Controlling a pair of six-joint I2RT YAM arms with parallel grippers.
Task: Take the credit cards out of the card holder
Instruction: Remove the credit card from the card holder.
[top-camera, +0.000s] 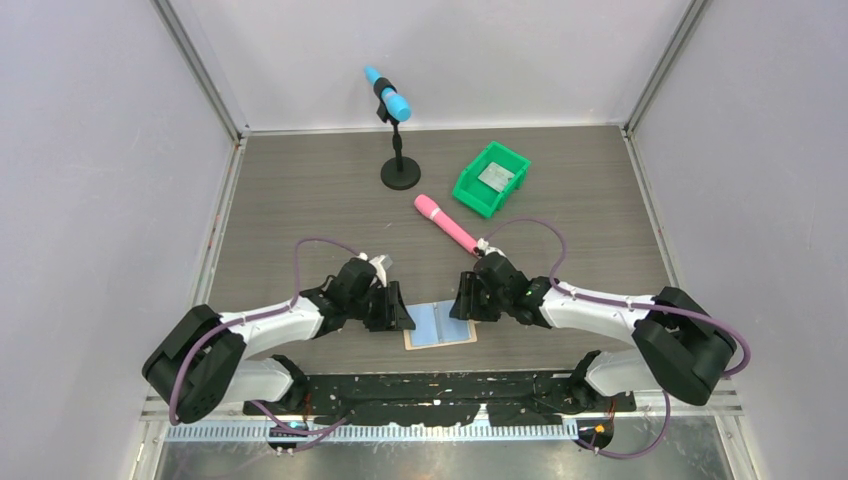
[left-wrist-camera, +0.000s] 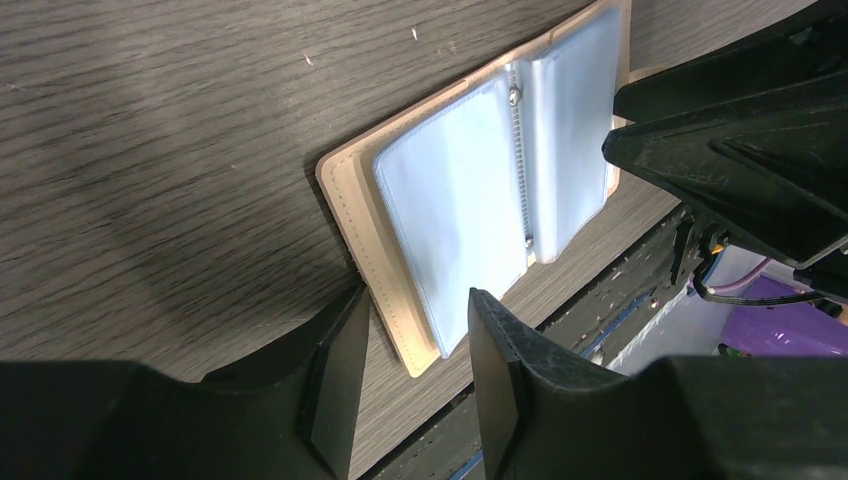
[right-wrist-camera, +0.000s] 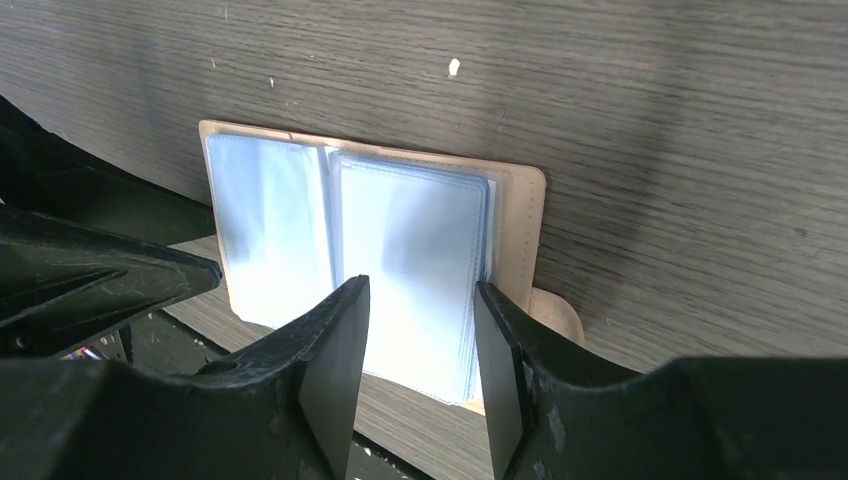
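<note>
Card holder: the small flat tan stitched card holder (top-camera: 440, 325) is lying open on the wood-grain tabletop (top-camera: 300, 190), close to its near edge, between the two arms.
Credit cards: bluish clear plastic sleeves (right-wrist-camera: 410, 230) are fanning out from the spine. The credit cards are presumably sitting inside them, though I cannot pick one out.
Left pincer: the left pincer (left-wrist-camera: 418, 300) is standing parted, grasping nothing, its fingers straddling the holder's near corner.
Right pincer: the right pincer (right-wrist-camera: 420, 290) is likewise parted and empty, hanging over the sleeve stack on the opposite side.
Bin: a pale grey flat rectangle (top-camera: 495, 177) is lying in the green plastic bin (top-camera: 470, 198) far back; possibly a card.
Risk: the fingers may end up pinching a whole sleeve instead of a card, so the holder is risking being lifted or dragged off the near edge. The two pincers are also working very near each other and could collide.
Writing: nothing readable is showing anywhere.
</note>
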